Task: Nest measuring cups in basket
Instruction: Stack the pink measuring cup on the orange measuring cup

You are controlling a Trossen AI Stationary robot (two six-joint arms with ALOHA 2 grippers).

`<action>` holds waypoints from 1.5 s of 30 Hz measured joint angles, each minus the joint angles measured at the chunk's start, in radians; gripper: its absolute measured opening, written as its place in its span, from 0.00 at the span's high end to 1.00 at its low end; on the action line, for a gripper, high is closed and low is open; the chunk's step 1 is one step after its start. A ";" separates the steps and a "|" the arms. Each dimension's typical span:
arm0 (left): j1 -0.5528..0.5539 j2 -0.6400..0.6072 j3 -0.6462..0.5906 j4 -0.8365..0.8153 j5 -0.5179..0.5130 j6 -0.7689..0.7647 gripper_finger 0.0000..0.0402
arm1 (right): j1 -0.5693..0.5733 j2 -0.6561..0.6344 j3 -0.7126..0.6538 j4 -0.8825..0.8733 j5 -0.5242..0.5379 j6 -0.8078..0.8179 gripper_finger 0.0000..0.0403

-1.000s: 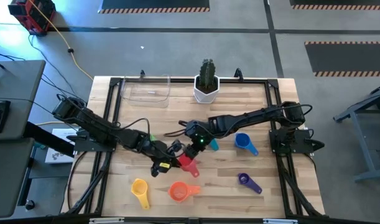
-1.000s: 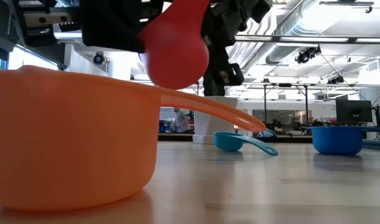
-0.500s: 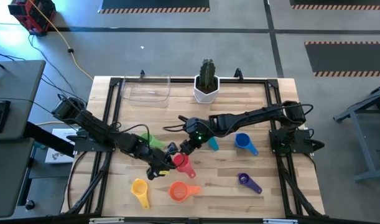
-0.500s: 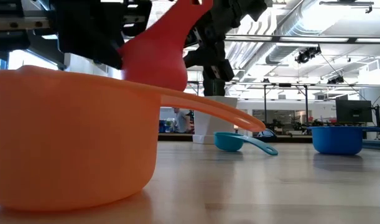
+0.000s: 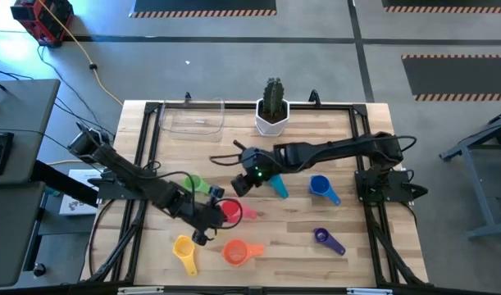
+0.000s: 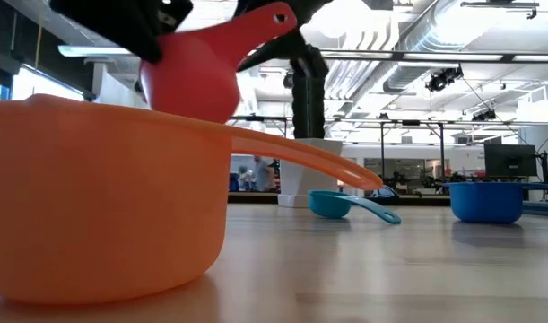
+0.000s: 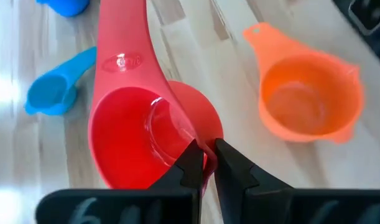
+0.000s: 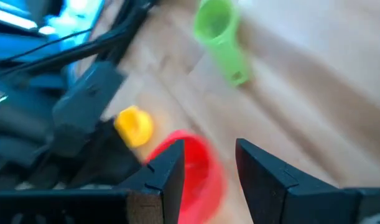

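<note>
The red measuring cup [image 5: 231, 211] hangs above the table's middle, held by my shut left gripper [image 5: 216, 213]; in the low view the red cup [image 6: 193, 76] floats above the orange cup [image 6: 103, 197]. My right gripper [image 5: 240, 187] hovers open just beyond it, holding nothing. Green [image 5: 194, 184], teal [image 5: 279, 188], blue [image 5: 320, 187], purple [image 5: 325, 238], yellow [image 5: 184, 250] and orange [image 5: 236, 251] cups lie apart on the wood, bowls down on the table. The clear basket [image 5: 193, 117] stands at the far left edge. My left gripper pinches the red cup's bowl wall at the rim [image 7: 206, 151], on the side away from the handle [image 7: 121, 43]. One finger is inside the bowl and one outside. The cup is lifted clear of the table, and its handle slants up toward the table's right.
A white pot with a cactus [image 5: 272, 115] stands at the far edge, right of the basket. Dark frame rails [image 5: 149, 147] run along the table's sides. The teal cup [image 6: 341, 205] and blue cup [image 6: 489, 199] lie on the right half.
My left gripper has carried the red cup toward the table's left and a little up, rolling its wrist, so the cup has turned and its handle now points right. My right gripper has stayed open, risen and drawn back toward the far edge, away from the cup.
</note>
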 joint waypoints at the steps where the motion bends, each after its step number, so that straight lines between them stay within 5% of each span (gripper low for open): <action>1: -0.006 0.000 0.014 -0.015 -0.005 -0.036 0.97 | 0.000 0.000 0.033 -0.045 0.028 -0.002 0.67; 13: -0.108 0.000 0.189 -0.209 -0.033 -0.512 0.96 | 0.013 -0.001 0.349 -0.463 0.183 0.024 0.67; 27: -0.180 0.005 0.277 -0.180 -0.045 -0.864 0.96 | 0.043 0.001 0.367 -0.557 0.176 0.019 0.67; 36: -0.183 0.130 0.284 -0.094 -0.030 -0.844 0.96 | 0.085 0.001 0.367 -0.651 0.210 0.029 0.67; 45: -0.178 0.353 0.517 -0.285 -0.027 -0.707 0.96 | 0.110 0.001 0.367 -0.678 0.219 0.034 0.67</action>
